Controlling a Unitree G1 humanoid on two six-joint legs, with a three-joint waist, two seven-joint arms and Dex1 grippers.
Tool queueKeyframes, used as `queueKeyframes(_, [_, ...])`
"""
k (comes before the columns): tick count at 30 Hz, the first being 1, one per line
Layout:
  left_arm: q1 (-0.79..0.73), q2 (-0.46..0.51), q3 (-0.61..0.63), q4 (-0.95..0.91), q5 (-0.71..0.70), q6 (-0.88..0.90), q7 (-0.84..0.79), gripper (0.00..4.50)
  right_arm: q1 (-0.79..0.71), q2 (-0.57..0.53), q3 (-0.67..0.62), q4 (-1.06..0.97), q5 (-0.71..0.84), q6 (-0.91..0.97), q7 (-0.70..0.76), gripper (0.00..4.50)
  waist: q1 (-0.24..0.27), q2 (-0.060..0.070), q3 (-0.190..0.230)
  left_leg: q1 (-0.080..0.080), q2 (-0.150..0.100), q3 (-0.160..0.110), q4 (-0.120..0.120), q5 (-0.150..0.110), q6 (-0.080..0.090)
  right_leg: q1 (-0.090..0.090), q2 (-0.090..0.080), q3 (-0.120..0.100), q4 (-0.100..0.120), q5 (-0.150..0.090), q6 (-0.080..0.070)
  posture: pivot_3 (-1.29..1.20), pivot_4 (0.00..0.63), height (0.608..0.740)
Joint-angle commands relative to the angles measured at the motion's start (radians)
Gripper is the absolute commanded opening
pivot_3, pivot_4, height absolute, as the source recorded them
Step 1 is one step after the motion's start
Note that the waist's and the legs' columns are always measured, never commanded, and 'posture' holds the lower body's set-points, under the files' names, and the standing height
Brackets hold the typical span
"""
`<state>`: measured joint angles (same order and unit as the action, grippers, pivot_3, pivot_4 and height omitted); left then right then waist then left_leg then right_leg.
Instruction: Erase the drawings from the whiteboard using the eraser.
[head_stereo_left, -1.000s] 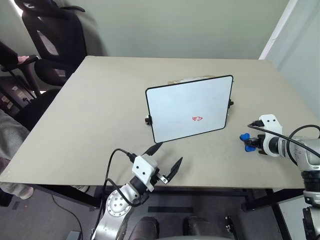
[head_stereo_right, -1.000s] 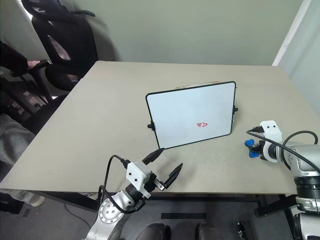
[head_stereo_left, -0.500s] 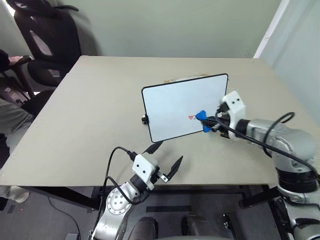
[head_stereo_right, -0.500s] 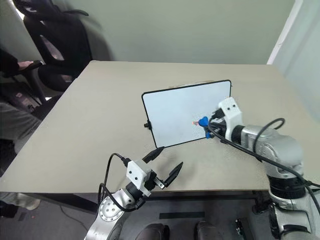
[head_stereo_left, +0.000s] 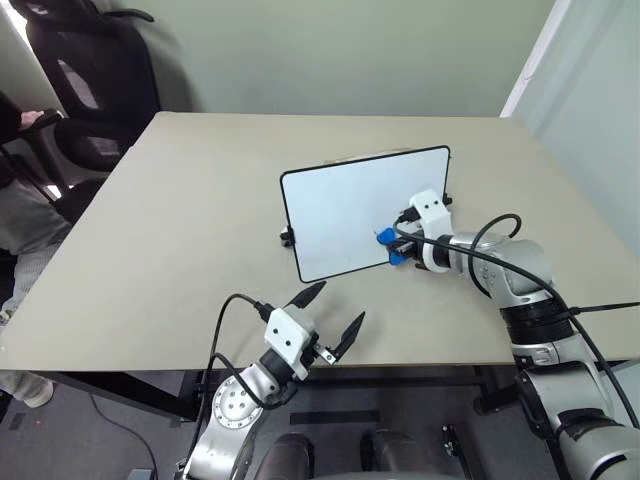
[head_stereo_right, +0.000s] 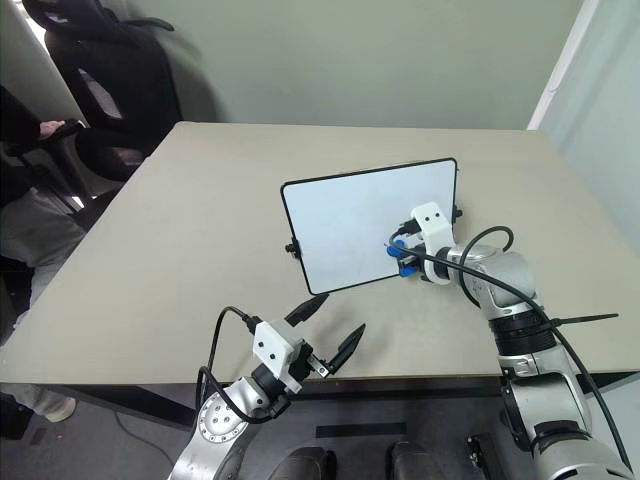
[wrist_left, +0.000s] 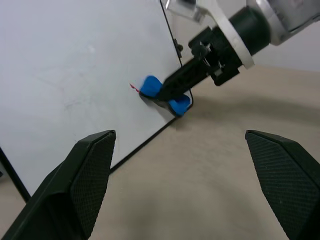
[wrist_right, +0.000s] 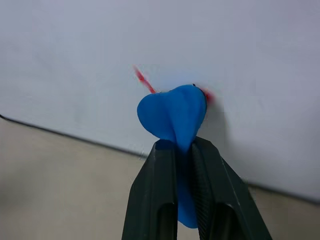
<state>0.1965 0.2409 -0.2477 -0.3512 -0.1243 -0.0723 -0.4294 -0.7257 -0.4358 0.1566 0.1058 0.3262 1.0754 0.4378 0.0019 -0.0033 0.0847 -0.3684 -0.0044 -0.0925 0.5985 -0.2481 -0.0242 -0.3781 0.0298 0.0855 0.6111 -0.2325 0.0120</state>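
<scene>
The whiteboard (head_stereo_left: 340, 215) stands tilted on the table, its white face toward me. My right gripper (head_stereo_left: 395, 248) is shut on the blue eraser (head_stereo_left: 386, 238), which presses against the board's lower right area. In the right wrist view the squeezed eraser (wrist_right: 175, 112) covers most of the drawings (wrist_right: 141, 79). Thin red strokes stick out on either side of it. My left gripper (head_stereo_left: 338, 305) hangs open over the table's near edge, a fingertip close to the board's lower left corner, with nothing between its fingers. The left wrist view shows the eraser (wrist_left: 150, 86) against the board.
The tan table (head_stereo_left: 180, 230) carries the board and, behind it, a tan piece of cardboard or box. A black office chair (head_stereo_left: 85, 70) stands beyond the far left corner. A seated person's arm and leg (head_stereo_left: 25, 215) show at the left edge. A pale wall rises behind the table.
My right arm has swung left from the table's right side, carrying the eraser up to the board and onto the red marks. The left arm has stayed put.
</scene>
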Motion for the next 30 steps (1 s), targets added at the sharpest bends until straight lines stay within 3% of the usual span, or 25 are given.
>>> queueKeyframes(1, [0.0,-0.004,0.009,-0.045,-0.006,-0.012,0.005,4.5,-0.023,-0.003,-0.003,-0.003,-0.033,0.001,-0.011,0.17,0.0,0.001,0.004,0.0,0.0,0.0,0.0,0.0,0.0,-0.001,0.0,0.0,0.0,0.0,0.0,0.0,0.15,0.739])
queueKeyframes(11, [0.001,0.007,0.021,-0.05,-0.016,-0.013,-0.004,4.5,-0.116,0.027,-0.056,-0.044,-0.029,-0.004,-0.008,0.17,-0.01,0.004,0.007,-0.008,0.0,0.001,-0.001,0.009,0.0,-0.009,0.0,0.0,-0.001,0.012,-0.002,0.0,0.15,0.739])
queueKeyframes(17, [0.0,0.01,0.025,-0.054,-0.018,-0.008,-0.004,4.5,-0.145,0.045,-0.074,-0.043,-0.034,0.0,-0.011,0.17,-0.012,0.004,0.006,-0.005,0.0,0.001,-0.001,0.011,0.003,-0.012,0.0,0.0,-0.001,0.012,-0.002,0.0,0.15,0.739])
queueKeyframes(30, [0.016,0.01,0.027,-0.081,-0.017,-0.001,0.005,4.5,-0.071,0.097,0.063,-0.052,-0.059,0.035,0.025,0.17,-0.013,0.004,0.006,-0.005,0.0,0.001,-0.001,0.009,0.0,-0.013,0.0,0.0,-0.001,0.013,-0.003,0.0,0.15,0.739])
